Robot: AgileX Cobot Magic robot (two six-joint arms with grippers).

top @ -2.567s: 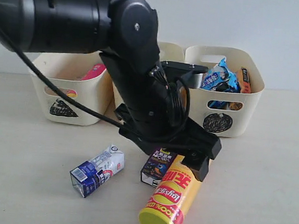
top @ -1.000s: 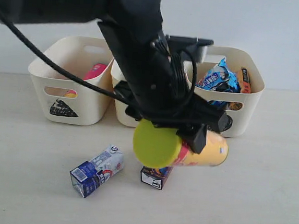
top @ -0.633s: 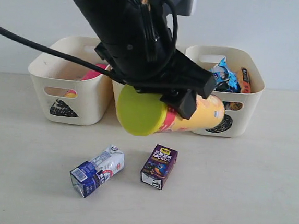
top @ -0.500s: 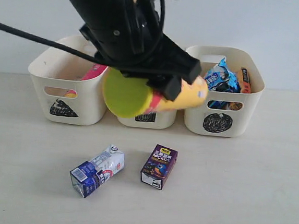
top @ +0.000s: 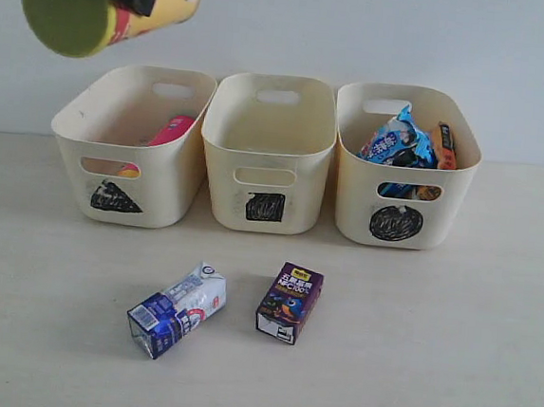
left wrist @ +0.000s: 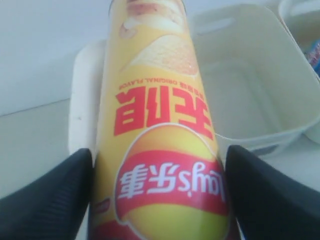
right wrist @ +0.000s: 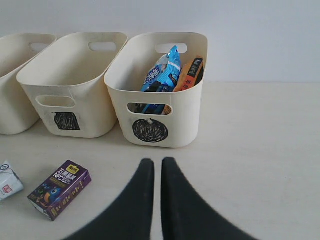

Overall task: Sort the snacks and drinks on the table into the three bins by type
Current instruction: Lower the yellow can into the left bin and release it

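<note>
- Exterior view has the yellow-orange chip tube (top: 69,19) high in the air, above and a little outside the far left bin, lying roughly level with its yellow-green lid towards the camera.
- My left jaws are spread wide and clamp that tube on both sides of its body; the left wrist view shows a dark pad against each flank.
- My right jaws are pressed together with nothing between them, hanging over bare tabletop (top: 450,352) in front of the circle bin (top: 448,209).
- Done so far, as I judge it: the pink chip tube (top: 172,128) leans inside the triangle bin (top: 156,170), and the blue crinkly bag (top: 396,143) and orange-brown packet (top: 443,144) stand in the circle bin.
- Left to do: set my tube down, most likely beside the pink one, then clear both drinks.
- The blue and white carton (top: 177,309) lies slantwise on the tabletop, and the dark purple carton (top: 289,303) lies near it but apart, both in front of the square bin (top: 296,201), which looks empty.
- Nothing blocks the triangle bin's mouth, though the pink tube takes up room inside, so my long tube may need tipping to fit.
</note>
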